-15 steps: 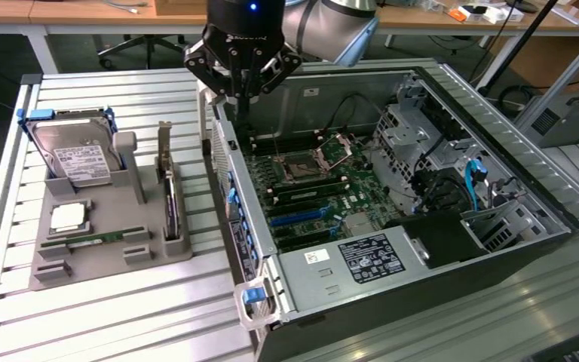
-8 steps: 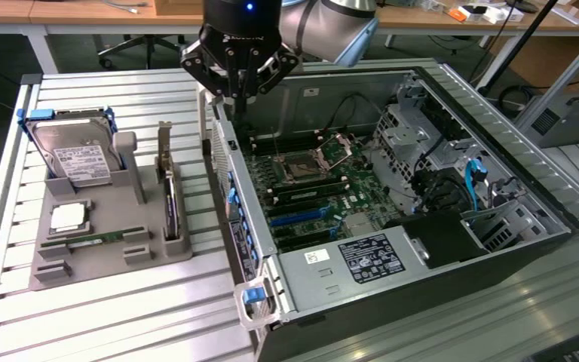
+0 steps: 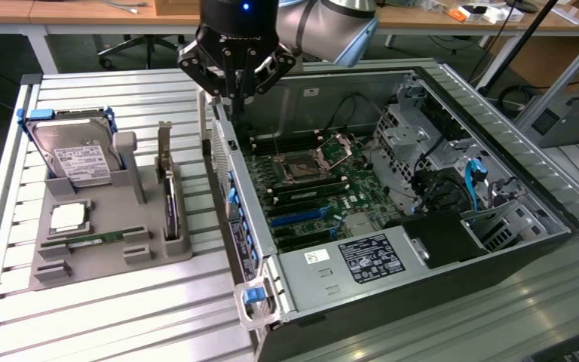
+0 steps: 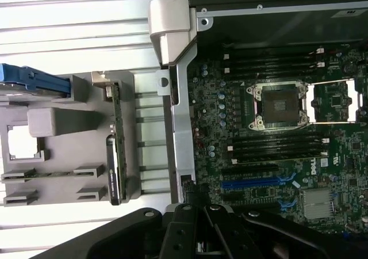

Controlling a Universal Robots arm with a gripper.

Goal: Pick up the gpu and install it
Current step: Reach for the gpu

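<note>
i am hanging my gripper (image 3: 231, 96) over the side wall of the open computer case (image 3: 315, 275), and its fingers are pressing together with nothing between them. the gpu (image 3: 172, 205) is standing on its long edge in a slot of the grey holder (image 3: 84, 270) on the worktop (image 3: 118, 324), just beside the case and apart from my gripper. its silver bracket is rising at the end nearer to my gripper. the hard drive (image 3: 78, 154) is sitting in the same holder
</note>
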